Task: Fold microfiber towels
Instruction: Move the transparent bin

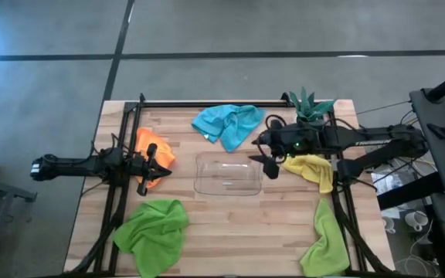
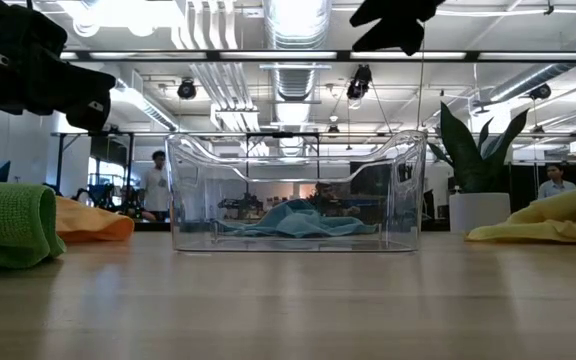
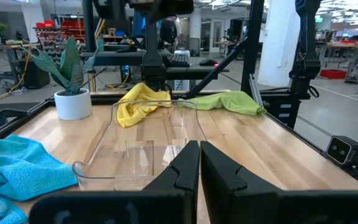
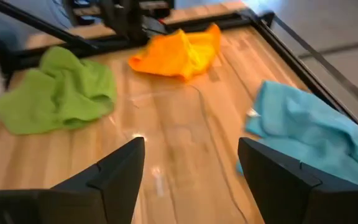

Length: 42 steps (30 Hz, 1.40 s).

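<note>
Five towels lie crumpled on the wooden table: orange (image 1: 159,147) at the left, teal (image 1: 226,125) at the far middle, yellow (image 1: 313,167) at the right, lime green at the near left (image 1: 154,230) and at the near right (image 1: 324,243). My left gripper (image 1: 159,164) is shut and empty, raised over the orange towel's near edge; its fingers (image 3: 188,165) point toward the tray. My right gripper (image 1: 259,147) is open and empty, raised between the teal and yellow towels; its wrist view (image 4: 191,171) looks over the tray toward the orange towel (image 4: 179,53).
A clear plastic tray (image 1: 226,157) stands in the table's middle between the two grippers, with nothing in it. A small potted plant (image 1: 309,104) stands at the far right corner. Black frame rails run along the table's left, right and far edges. People stand in the room behind.
</note>
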{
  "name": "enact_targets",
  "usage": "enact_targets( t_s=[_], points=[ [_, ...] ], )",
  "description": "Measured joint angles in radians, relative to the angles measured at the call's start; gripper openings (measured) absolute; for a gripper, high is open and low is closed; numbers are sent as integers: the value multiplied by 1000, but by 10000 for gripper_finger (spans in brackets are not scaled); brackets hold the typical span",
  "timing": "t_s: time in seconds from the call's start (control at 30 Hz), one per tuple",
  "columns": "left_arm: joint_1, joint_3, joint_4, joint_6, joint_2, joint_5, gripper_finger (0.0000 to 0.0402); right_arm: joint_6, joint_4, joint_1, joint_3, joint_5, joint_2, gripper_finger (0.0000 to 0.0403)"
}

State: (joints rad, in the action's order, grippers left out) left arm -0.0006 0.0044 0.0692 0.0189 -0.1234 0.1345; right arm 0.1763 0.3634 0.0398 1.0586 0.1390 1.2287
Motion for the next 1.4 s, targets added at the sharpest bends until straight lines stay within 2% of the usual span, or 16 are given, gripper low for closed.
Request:
enact_targets(
  t_s=[0.13, 0.27, 0.47, 0.73, 1.0, 1.2, 1.4],
  points=[
    [0, 0, 0, 0, 0, 0, 0, -4, -142, 57, -44, -57, 56, 256],
    [0, 0, 1, 0, 1, 0, 0, 29, -167, 131, -2, -69, 170, 255],
    [0, 0, 0, 0, 0, 0, 0, -5, -64, 224, 187, -61, 388, 243],
    [0, 0, 1, 0, 0, 0, 0, -2, 157, 228, 397, -30, 655, 230],
    [0, 0, 1, 0, 0, 0, 0, -21, 208, 225, 480, 26, 773, 212],
    [0, 0, 1, 0, 0, 0, 0, -13, 234, 222, 484, 116, 795, 167],
    [0, 0, 1, 0, 0, 0, 0, 0, 257, 215, 484, 115, 793, 82]
  ],
)
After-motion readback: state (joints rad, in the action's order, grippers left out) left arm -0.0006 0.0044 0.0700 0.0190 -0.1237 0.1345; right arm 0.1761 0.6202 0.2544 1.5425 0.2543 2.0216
